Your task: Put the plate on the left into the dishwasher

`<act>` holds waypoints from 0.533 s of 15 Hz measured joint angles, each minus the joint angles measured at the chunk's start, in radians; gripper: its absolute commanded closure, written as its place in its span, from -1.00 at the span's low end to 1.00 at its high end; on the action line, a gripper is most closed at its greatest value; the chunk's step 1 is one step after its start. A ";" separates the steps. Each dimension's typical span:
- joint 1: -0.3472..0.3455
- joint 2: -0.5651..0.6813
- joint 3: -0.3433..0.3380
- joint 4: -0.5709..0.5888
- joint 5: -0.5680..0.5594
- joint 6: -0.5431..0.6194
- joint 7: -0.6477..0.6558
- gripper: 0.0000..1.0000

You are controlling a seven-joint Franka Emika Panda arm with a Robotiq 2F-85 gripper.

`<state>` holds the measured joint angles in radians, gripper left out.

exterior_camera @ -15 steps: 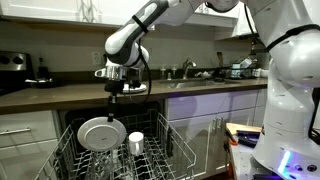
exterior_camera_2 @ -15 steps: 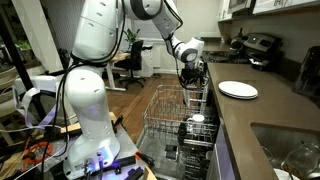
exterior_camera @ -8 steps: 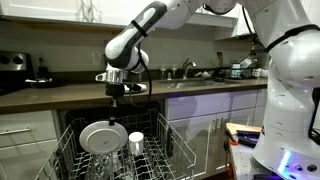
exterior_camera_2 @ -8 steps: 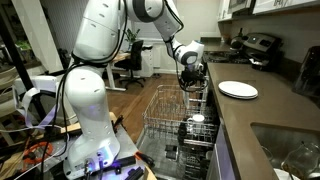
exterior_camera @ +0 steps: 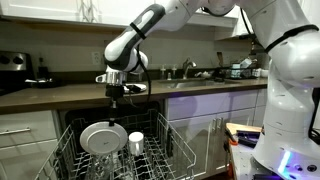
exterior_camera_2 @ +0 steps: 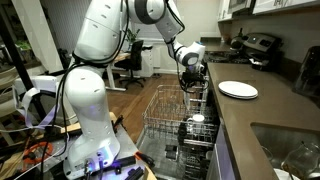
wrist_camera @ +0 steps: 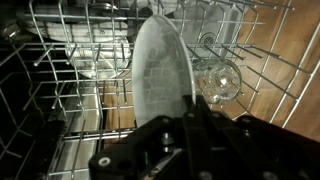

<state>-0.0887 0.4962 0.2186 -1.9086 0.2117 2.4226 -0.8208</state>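
Upright on edge, plate (exterior_camera: 102, 137) being lowered into the dishwasher (exterior_camera: 172, 140) wire rack, beside a glass (wrist_camera: 220, 80), jaws pressed together, gripping the plate's rim.

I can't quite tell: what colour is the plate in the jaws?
The plate is plain white, clearest in an exterior view.

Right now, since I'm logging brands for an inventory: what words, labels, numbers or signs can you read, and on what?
None: no text can be read in any view.
The plate and the dishwasher show no readable marking.
Any print on the robot arm or the countertop items is too small and blurred to read.
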 measured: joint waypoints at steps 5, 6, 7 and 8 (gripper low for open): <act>0.000 0.060 -0.002 0.041 0.000 0.000 0.000 0.91; 0.000 0.070 -0.002 0.051 0.000 -0.001 0.000 0.91; 0.000 0.081 -0.002 0.061 0.000 -0.003 0.000 0.91; 0.000 0.090 -0.002 0.070 -0.001 -0.005 0.000 0.91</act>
<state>-0.0887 0.5863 0.2168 -1.8388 0.2108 2.4171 -0.8208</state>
